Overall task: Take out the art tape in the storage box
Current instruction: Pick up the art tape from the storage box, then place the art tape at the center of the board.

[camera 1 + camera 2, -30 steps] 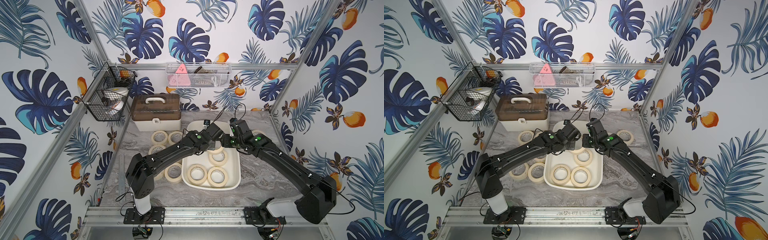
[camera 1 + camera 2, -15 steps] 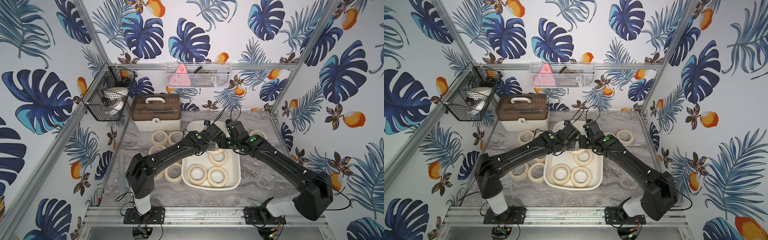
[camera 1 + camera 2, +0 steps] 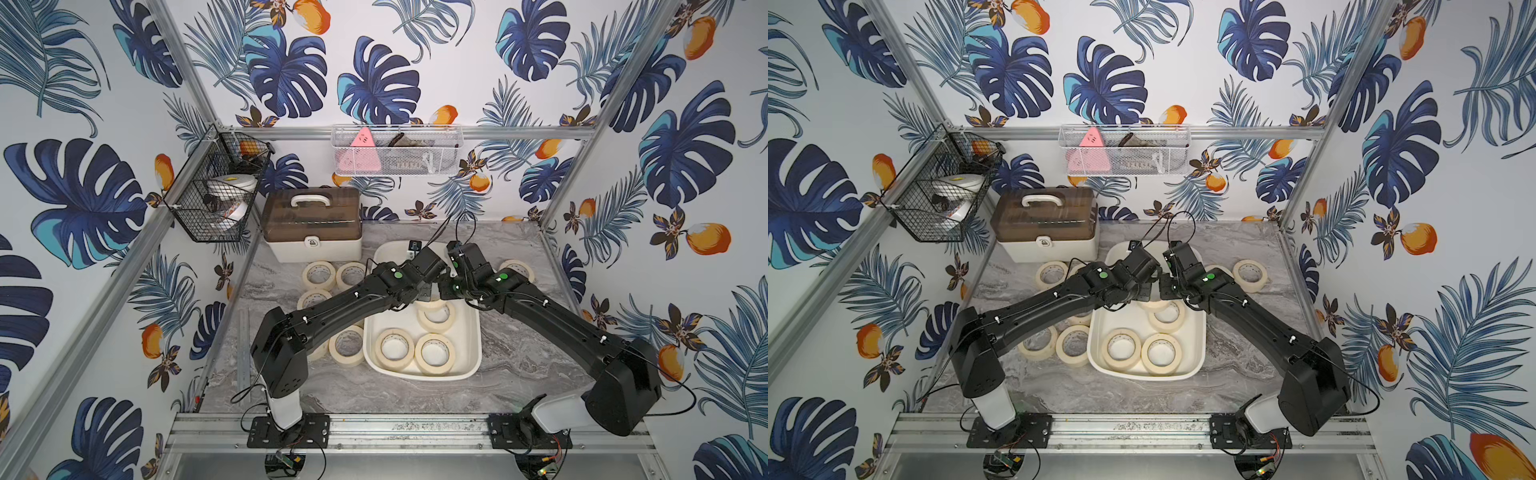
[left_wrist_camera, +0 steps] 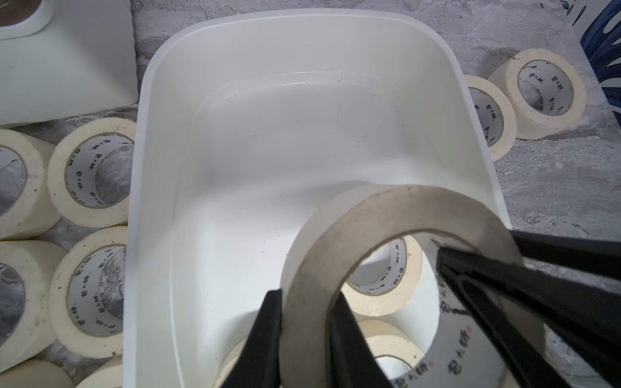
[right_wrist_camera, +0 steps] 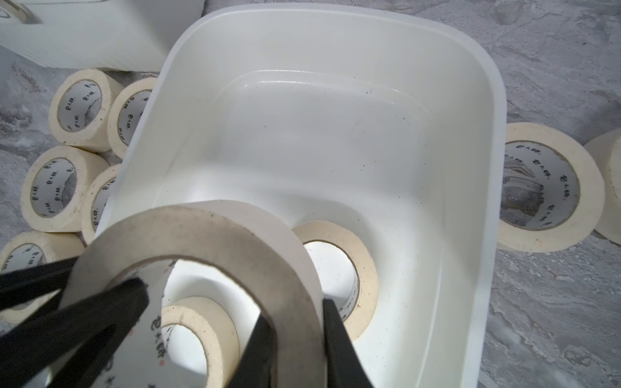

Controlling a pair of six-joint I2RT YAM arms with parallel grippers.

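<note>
Left gripper [image 4: 304, 302] and right gripper [image 5: 295, 315] both clamped one cream-beige masking-tape roll [image 4: 396, 208]; cream-white plastic tub [image 4: 302, 134] lay beneath them; opposed pulls could have dropped it

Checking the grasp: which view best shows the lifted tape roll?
Right wrist: the lifted tape roll fills the foreground, left gripper and right gripper pinching it. Left wrist is similar; in both top views arms mostly hide it.

Bright, even, diffuse light fills all 4 views, and shadows are faint. Glare streaks the storage box [image 5: 255, 84] floor. Wrist views go soft close to the lens.
</note>
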